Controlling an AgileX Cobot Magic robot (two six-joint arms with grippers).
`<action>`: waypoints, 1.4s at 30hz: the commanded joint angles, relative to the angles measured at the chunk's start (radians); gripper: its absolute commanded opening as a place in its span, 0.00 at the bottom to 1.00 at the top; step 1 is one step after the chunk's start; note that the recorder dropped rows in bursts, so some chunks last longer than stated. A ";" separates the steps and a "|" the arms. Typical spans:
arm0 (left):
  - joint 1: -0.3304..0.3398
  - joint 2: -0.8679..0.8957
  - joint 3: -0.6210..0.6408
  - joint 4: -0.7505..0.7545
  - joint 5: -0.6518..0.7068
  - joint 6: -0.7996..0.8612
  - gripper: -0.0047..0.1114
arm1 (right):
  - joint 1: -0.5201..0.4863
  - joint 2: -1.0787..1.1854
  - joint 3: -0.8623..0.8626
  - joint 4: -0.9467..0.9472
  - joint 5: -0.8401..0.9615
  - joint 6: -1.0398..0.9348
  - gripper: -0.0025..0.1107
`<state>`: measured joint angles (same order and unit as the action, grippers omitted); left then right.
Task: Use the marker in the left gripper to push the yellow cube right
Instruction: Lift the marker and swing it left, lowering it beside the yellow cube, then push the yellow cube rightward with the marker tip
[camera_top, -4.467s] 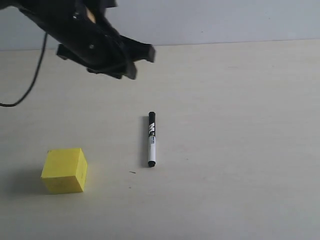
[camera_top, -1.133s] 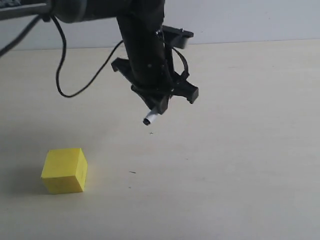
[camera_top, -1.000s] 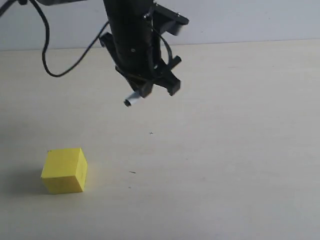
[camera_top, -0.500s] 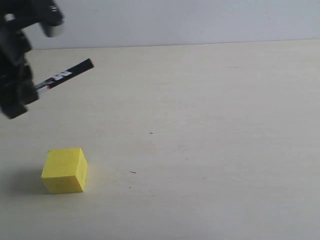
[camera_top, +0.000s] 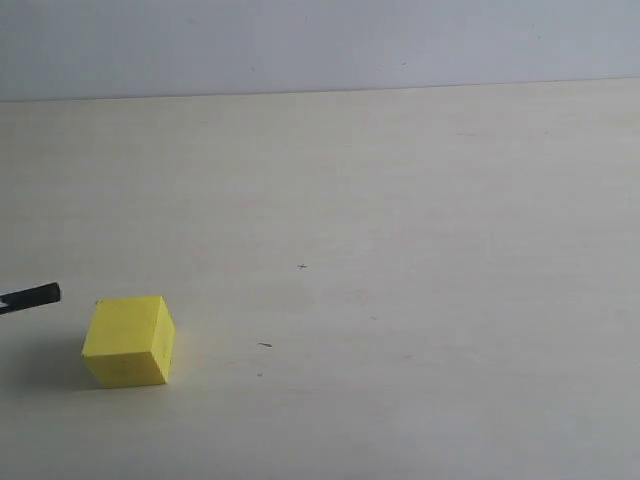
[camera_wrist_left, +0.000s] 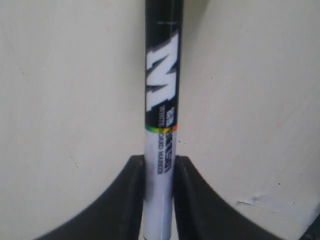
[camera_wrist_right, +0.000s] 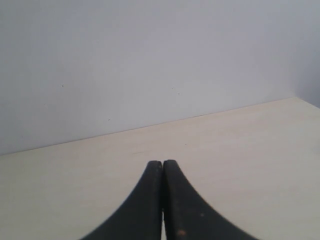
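Gripping the marker by its white barrel, the left gripper is pinching it tight between both fingers, the jaws only a barrel's width apart. The black cap is pointing away from the wrist, over the table. In the exterior view only the black tip is poking in from the left edge, and the gripper itself is out of frame. The yellow cube is sitting on the table at near left, just right of the tip with a small gap, not touching. The tip is not resting on the table. The right gripper is facing the wall, its fingers pressed together and holding nothing.
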<state>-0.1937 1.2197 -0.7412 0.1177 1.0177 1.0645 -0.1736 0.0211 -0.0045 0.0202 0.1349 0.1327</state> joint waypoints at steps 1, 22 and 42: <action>0.106 0.045 0.028 0.044 -0.026 0.021 0.04 | -0.007 -0.006 0.005 -0.001 -0.005 -0.005 0.02; 0.116 0.236 0.108 0.142 -0.313 0.110 0.04 | -0.007 -0.006 0.005 -0.001 -0.005 -0.005 0.02; 0.116 0.341 0.108 0.163 -0.486 0.195 0.04 | -0.007 -0.006 0.005 -0.001 -0.005 -0.005 0.02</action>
<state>-0.0803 1.5444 -0.6287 0.2816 0.5568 1.2562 -0.1736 0.0211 -0.0045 0.0202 0.1349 0.1327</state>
